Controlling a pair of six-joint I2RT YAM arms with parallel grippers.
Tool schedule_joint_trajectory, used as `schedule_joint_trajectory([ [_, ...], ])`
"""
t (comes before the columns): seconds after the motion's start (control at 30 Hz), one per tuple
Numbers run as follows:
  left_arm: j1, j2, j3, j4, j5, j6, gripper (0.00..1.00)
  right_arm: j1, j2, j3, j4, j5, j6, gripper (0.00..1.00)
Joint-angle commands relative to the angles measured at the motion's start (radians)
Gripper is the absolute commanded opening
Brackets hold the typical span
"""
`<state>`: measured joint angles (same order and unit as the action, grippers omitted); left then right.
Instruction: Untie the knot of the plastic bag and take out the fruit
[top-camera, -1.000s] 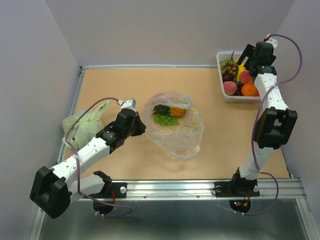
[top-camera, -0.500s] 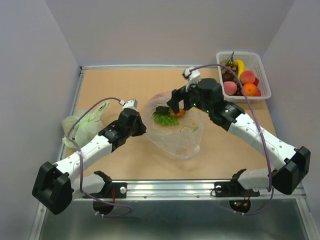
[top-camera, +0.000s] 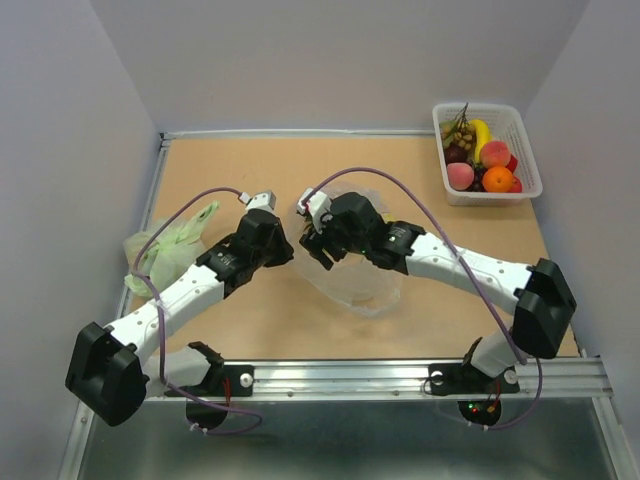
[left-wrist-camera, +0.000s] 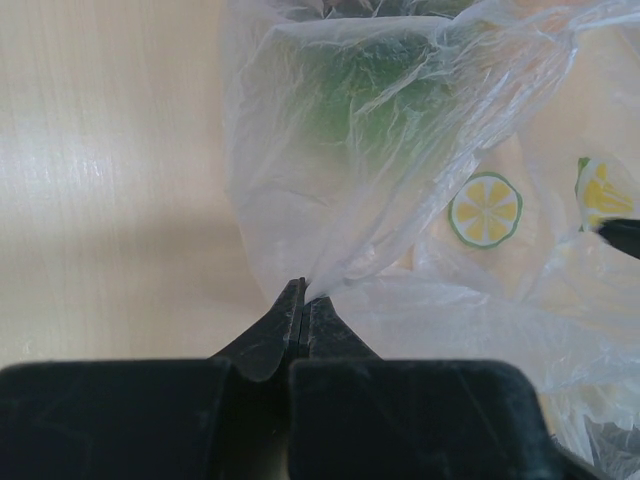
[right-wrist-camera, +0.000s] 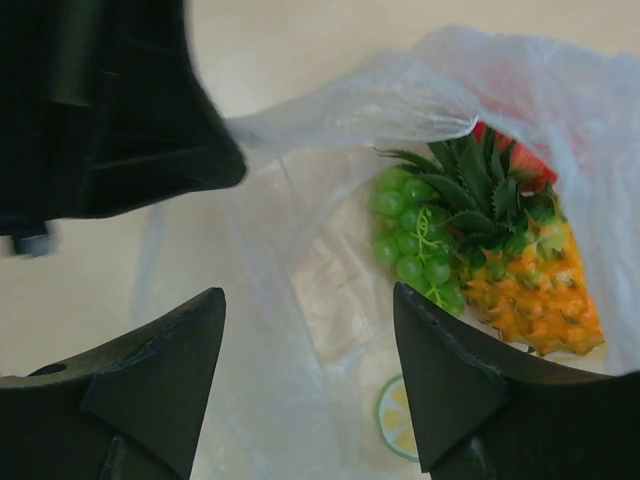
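The clear plastic bag (top-camera: 372, 283) lies mid-table with its mouth open to the left. No knot shows. My left gripper (top-camera: 286, 250) is shut on the bag's left rim film (left-wrist-camera: 303, 290). My right gripper (top-camera: 318, 243) is open and empty, hovering over the bag's mouth right beside the left gripper. In the right wrist view, between and beyond its open fingertips (right-wrist-camera: 308, 300), lie a small orange pineapple (right-wrist-camera: 535, 300) with a green crown, green grapes (right-wrist-camera: 408, 243) and a bit of red fruit (right-wrist-camera: 512, 152) inside the bag (right-wrist-camera: 300, 330). The grapes show clearly through the open mouth.
A white basket (top-camera: 520, 140) at the back right holds peaches, an orange, a banana and dark grapes. A pale green bag (top-camera: 172, 250) lies at the left edge, beside my left arm. The left gripper's body (right-wrist-camera: 110, 110) fills the right wrist view's upper left.
My right arm swung from the basket at the back right across to the bag and now hovers open at its left mouth. My left gripper stayed shut on the bag's rim.
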<state>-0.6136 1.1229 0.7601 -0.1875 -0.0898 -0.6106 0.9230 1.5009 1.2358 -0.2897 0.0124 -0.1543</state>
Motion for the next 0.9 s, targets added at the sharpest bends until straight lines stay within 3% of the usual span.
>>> schedule_joint_trajectory([
  [0.0,-0.002,-0.037,0.056,-0.024,-0.008,0.005,0.0,-0.001,0.068,0.05,0.033,0.164,-0.065,0.71],
  [0.23,-0.002,-0.049,0.047,-0.024,0.039,-0.006,0.0,-0.027,0.174,0.021,0.277,0.31,-0.192,0.69],
  [0.4,-0.005,-0.058,0.057,-0.027,0.056,0.002,0.0,-0.059,0.252,0.017,0.383,0.316,-0.275,0.79],
  [0.87,-0.005,-0.055,0.074,-0.058,0.058,-0.026,0.0,-0.121,0.429,0.027,0.474,0.166,-0.376,0.84],
])
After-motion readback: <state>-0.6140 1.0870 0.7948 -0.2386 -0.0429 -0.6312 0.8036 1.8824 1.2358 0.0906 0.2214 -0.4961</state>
